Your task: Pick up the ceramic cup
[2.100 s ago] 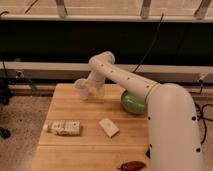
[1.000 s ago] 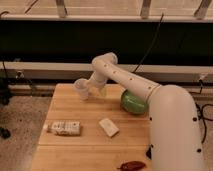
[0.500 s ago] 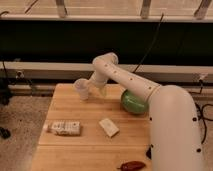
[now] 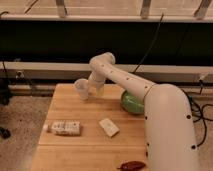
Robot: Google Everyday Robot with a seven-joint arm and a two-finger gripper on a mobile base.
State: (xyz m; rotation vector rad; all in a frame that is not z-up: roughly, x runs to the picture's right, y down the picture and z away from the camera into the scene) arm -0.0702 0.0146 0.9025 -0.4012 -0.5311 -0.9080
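Where the wooden table [image 4: 75, 150] fills the lower left of the scene, we see a pale butcher-block top with plank seams running left to right, set on a speckled grey floor [image 4: 20, 115]. Behind it runs a low white ledge or rail [image 4: 45, 66] along the wall, under a wide dark band, and a bright frame with slanted struts crosses the top — a black cable [image 4: 150, 42] hangs down across the dark band. More cables lie on the floor at far right. The white arm [image 4: 165, 120] rises large on the right and bends back toward the far left part of the table. Its gripper [image 4: 92, 89] sits low over the far edge of the tabletop, right at the ceramic cup [image 4: 82, 88], which stands upright near the far left corner. The cup looks to be just beside or between the fingers, which are still apart and not yet clamped on it. A green bowl [image 4: 131, 103] rests to the right of the cup, partly hidden by the arm. Nearer to us lie a white labelled bottle [image 4: 65, 128] on the left, a small pale block [image 4: 108, 127] in the middle, and a dark red object [image 4: 132, 165] at the near edge.
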